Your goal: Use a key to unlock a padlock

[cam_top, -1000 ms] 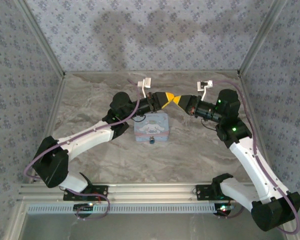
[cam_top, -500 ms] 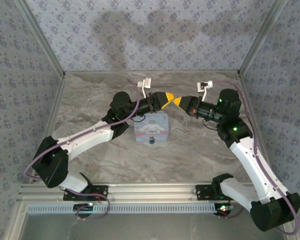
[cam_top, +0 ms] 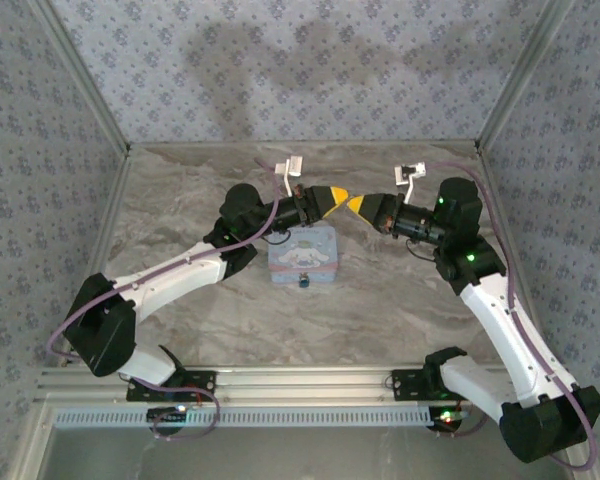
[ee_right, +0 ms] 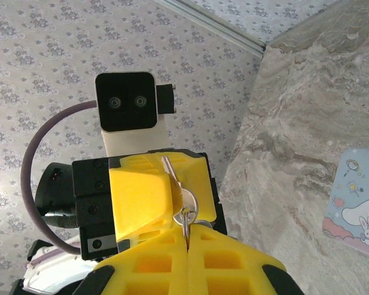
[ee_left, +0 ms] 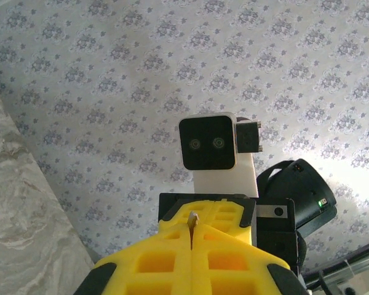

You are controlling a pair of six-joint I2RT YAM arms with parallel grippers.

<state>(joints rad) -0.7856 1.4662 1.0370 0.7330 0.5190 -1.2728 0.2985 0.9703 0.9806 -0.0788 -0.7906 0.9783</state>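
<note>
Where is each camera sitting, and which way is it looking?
Top: above and behind, looking down at the table; both arms show.
Left wrist: on the left arm, facing the right arm's camera; its yellow left fingers show.
Right wrist: on the right arm, facing the left arm's camera; right fingers pinch keys.
Shared: top and right wrist see the tin.
</note>
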